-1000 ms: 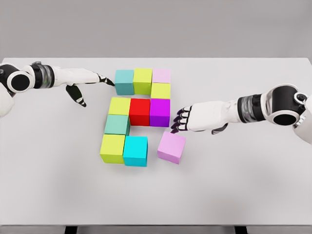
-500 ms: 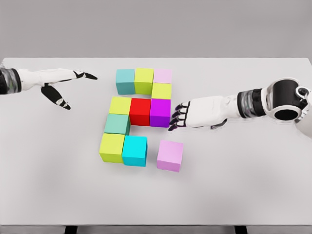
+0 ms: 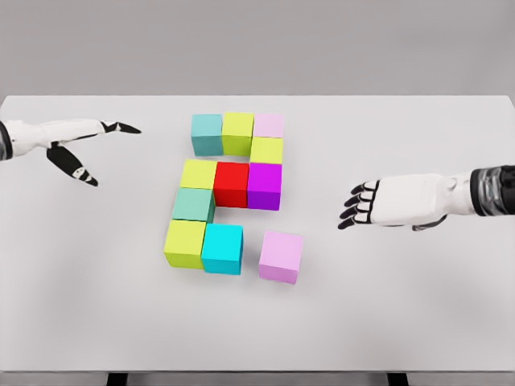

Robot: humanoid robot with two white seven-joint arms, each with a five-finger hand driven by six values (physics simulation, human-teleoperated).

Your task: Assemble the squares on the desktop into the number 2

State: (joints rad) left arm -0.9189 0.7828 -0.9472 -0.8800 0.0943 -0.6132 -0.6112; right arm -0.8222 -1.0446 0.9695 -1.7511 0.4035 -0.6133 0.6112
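Coloured cubes lie on the white table (image 3: 402,305). The top row is a teal cube (image 3: 207,133), a lime cube (image 3: 237,133) and a pale pink cube (image 3: 268,125), with a lime cube (image 3: 265,150) under the pink one. Below run a lime cube (image 3: 197,174), a red cube (image 3: 231,183) and a magenta cube (image 3: 264,185). A green-teal cube (image 3: 192,206), a lime cube (image 3: 185,244) and a cyan cube (image 3: 223,248) form the lower left. A loose pink cube (image 3: 281,256) sits apart, right of the cyan one. My left hand (image 3: 96,145) is open at far left. My right hand (image 3: 358,207) is open, right of the cubes.
The table's front edge runs along the bottom of the view, and a grey wall lies behind its far edge.
My right hand drew back to the right, away from the magenta and pink cubes. My left hand withdrew to the left. The loose pink cube straightened and now stays still.
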